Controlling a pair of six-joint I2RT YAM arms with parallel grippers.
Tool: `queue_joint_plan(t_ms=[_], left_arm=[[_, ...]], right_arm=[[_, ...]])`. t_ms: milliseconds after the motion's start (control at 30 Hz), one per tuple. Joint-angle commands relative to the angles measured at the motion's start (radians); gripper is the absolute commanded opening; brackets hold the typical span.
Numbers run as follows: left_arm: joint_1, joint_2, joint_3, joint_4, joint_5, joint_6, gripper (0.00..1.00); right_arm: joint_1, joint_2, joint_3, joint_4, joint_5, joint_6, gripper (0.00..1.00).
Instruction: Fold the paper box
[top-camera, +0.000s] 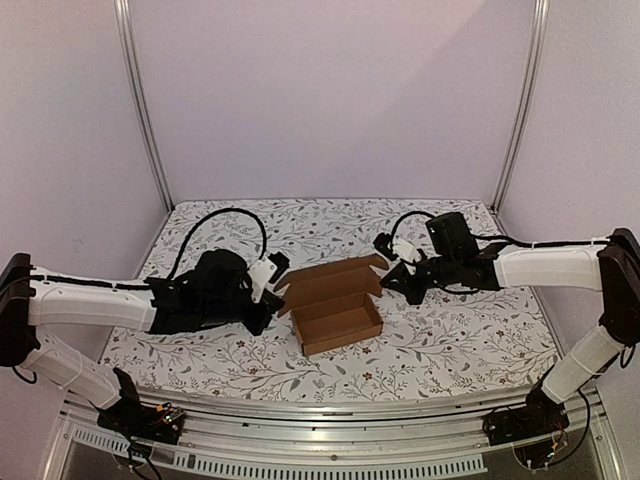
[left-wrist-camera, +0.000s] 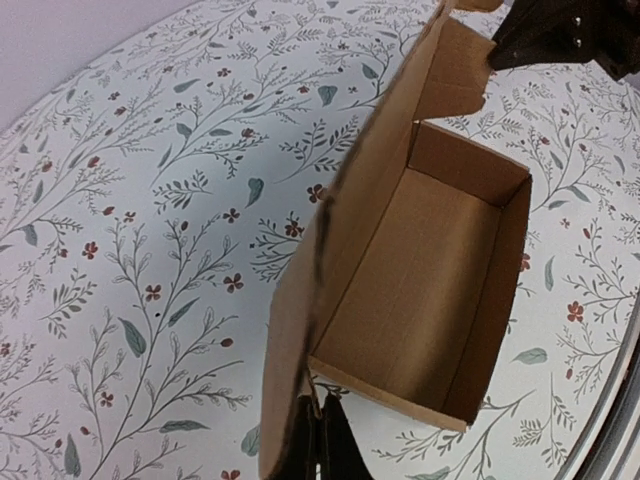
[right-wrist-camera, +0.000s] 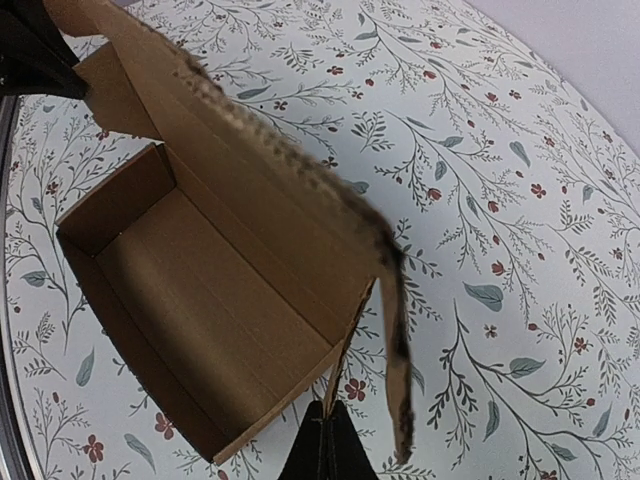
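The paper box (top-camera: 340, 318) stands open in the middle of the flowered table (top-camera: 460, 340), with its lid raised. The left gripper (left-wrist-camera: 322, 445) is closed tight on the lid's left side flap. The right gripper (right-wrist-camera: 325, 448) pinches the right flap in the same way. Only the wrist views show these pinches clearly.

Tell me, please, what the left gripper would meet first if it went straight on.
The box: the left gripper, shut at its lid's end, probably points into the near end wall.
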Motion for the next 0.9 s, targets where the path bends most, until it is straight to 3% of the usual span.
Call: queue_joint_plan(t_ms=[0,300,867], left_arm=[[-0.009,0.041,0.057,-0.037,-0.05,-0.06,0.0],[-0.013,0.102,0.13,-0.092,-0.066,-0.151,0.0],[-0.097,0.158,0.23,-0.213,-0.248,-0.236,0.0]], right_arm=[[0.075,-0.09,-0.056,0.038,0.186,0.071,0.0],[0.212,-0.147,-0.104,0.077,0.467,0.206,0.0],[0.385,-0.12,-0.128,0.152,0.786,0.397,0.0]])
